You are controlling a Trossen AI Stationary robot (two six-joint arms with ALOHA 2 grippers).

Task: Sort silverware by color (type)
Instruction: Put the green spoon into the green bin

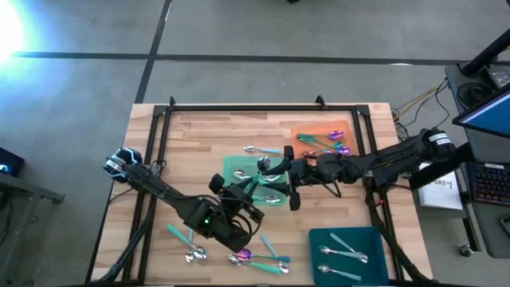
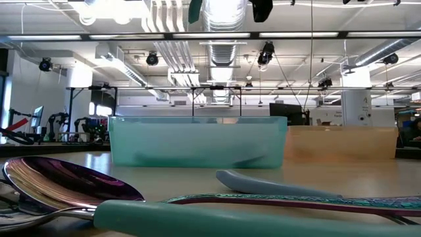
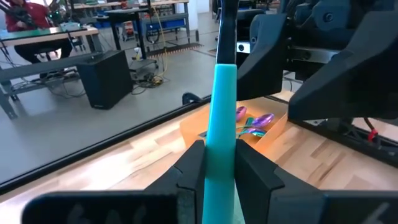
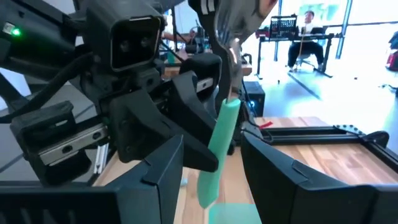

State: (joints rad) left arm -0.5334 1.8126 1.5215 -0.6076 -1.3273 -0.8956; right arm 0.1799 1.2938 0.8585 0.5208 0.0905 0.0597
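My left gripper (image 1: pixel 253 185) (image 3: pixel 221 155) hovers over the green tray (image 1: pixel 233 167) and is shut on a teal-handled spoon (image 1: pixel 261 180) (image 3: pixel 222 106). The spoon's silver head (image 4: pixel 235 28) rises past the fingers. My right gripper (image 1: pixel 288 182) (image 4: pixel 214 165) faces it, open, with one finger on either side of the teal handle (image 4: pixel 219 143) and touching nothing. More spoons lie in the orange tray (image 1: pixel 319 131), the dark teal tray (image 1: pixel 347 249) and the green tray. Others rest on the near table (image 1: pixel 243 257). My left gripper pinches the spoon's teal handle (image 3: pixel 219 168) between its two fingers (image 3: pixel 189 171). The handle runs up across the fingertips and sticks out above and below them. The spoon is lifted clear above the green tray, tilted, with its head end above the gripper.
The low view shows a purple-pink spoon head (image 2: pixel 66 181) and a teal handle (image 2: pixel 230 217) close up, with the green tray's wall (image 2: pixel 197 141) and the orange tray (image 2: pixel 342 145) behind. A black frame (image 1: pixel 263 108) borders the table. Bare wood lies at the far left (image 1: pixel 199 135).
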